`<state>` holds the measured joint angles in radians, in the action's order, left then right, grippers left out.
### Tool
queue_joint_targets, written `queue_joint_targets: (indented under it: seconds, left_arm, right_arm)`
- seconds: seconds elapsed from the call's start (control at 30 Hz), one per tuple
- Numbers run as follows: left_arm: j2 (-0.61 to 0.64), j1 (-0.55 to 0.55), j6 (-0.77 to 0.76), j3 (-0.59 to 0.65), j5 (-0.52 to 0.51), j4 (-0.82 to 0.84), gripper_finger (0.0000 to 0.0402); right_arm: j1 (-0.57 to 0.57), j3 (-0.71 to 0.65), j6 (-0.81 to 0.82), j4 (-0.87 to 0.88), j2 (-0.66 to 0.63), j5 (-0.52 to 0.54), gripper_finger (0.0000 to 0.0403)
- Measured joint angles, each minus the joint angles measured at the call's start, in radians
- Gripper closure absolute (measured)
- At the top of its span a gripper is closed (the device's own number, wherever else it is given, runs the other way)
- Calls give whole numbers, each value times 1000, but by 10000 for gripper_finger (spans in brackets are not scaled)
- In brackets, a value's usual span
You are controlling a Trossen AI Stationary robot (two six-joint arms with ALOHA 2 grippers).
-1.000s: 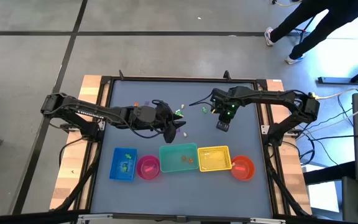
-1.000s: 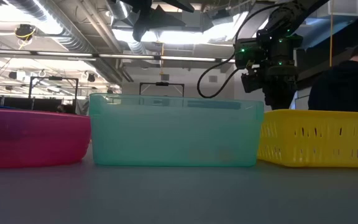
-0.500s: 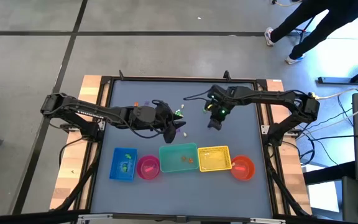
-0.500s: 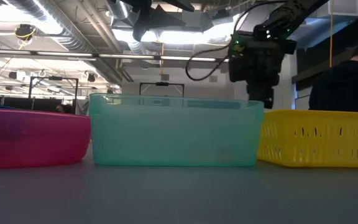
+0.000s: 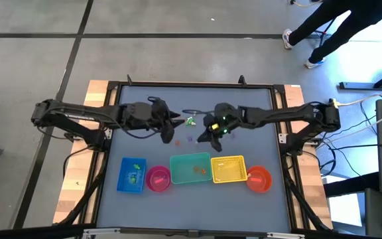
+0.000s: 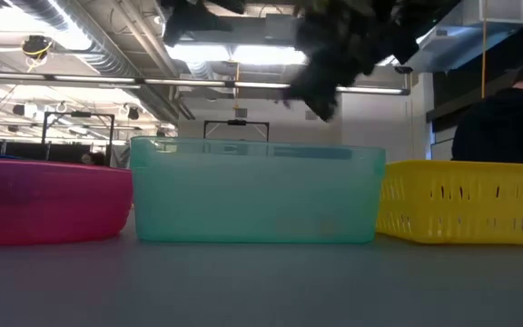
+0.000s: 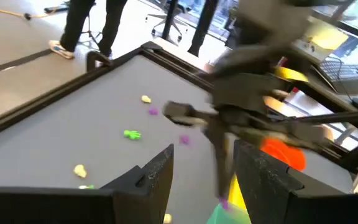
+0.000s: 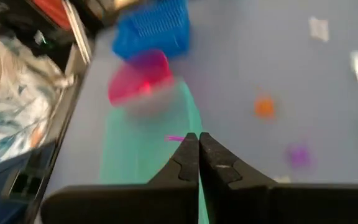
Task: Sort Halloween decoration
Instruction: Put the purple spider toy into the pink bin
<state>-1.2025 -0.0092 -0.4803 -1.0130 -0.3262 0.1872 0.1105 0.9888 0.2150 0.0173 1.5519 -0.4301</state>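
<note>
The Halloween decoration (image 5: 190,121) lies as tiny loose trinkets, green, purple, orange and white, scattered flat on the table just behind the teal container (image 5: 191,168); a few more rest inside it.

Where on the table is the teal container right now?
In the high view, the teal container sits in the middle of the row along the table's near edge, between the pink bowl on the left arm's side and the yellow basket on the right arm's side.
</note>
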Motion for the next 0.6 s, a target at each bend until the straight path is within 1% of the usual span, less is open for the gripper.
queue_joint_targets:
  seconds: [0.07, 0.23, 0.47, 0.6]
  left_arm:
    - [32, 10, -7, 0, -2, 59, 249]
    - [82, 27, -7, -1, -5, 124, 249]
    - [100, 50, -7, -1, -25, 139, 249]
    - [99, 63, -7, -1, -31, 146, 249]
  right_arm:
    - [-43, 0, 2, -89, 12, 34, 403]
    - [-138, 1, -2, -350, 90, 121, 403]
    - [-224, 6, -4, -667, 252, 144, 403]
    - [-253, 91, -27, -675, 355, 169, 403]
